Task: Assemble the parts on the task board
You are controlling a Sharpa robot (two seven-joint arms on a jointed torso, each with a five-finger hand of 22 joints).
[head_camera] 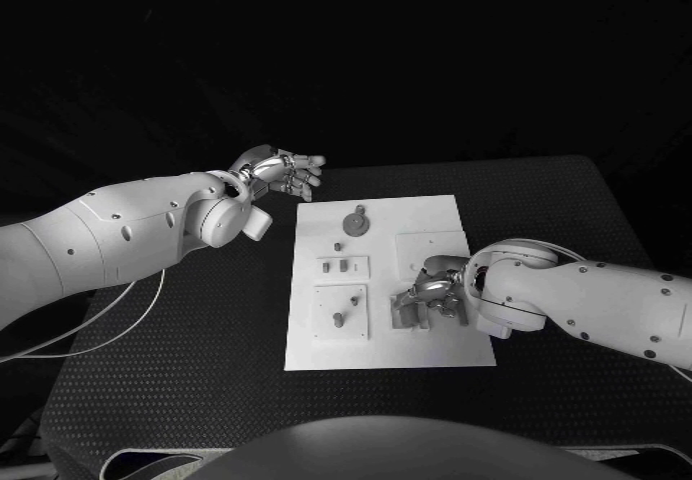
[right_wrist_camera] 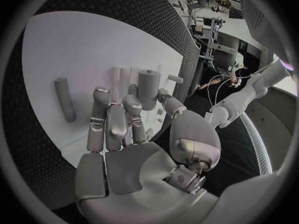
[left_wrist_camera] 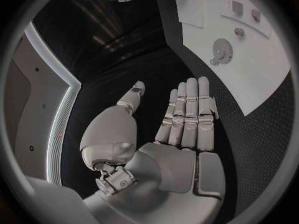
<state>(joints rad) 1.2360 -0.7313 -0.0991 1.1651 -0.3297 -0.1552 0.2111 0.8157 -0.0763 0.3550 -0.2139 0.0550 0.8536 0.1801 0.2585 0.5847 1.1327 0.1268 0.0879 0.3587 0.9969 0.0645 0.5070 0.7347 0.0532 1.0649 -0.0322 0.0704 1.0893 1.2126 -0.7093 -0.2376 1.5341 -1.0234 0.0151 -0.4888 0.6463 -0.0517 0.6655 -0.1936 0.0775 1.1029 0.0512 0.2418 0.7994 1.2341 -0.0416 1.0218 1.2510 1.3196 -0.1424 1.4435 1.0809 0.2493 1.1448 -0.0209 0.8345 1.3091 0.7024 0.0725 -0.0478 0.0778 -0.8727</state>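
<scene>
Working on the task board (head_camera: 387,290), the white plate lying in the middle of the counter (head_camera: 188,380). Right robot hand (head_camera: 430,296) reaching over the board's near right area, fingers around an upright grey cylinder part (right_wrist_camera: 148,87); cannot tell if really grasping it. Left robot hand (head_camera: 281,172) hovering released beside the board's far left corner, near the gear part (head_camera: 355,220). Risking a tilted peg jamming or slipping, if pressing off-axis

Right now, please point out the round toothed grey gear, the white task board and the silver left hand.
Round toothed grey gear (head_camera: 356,220), head view, its centre.
White task board (head_camera: 433,215), head view, bare surface.
Silver left hand (left_wrist_camera: 181,134), left wrist view, its palm.
</scene>
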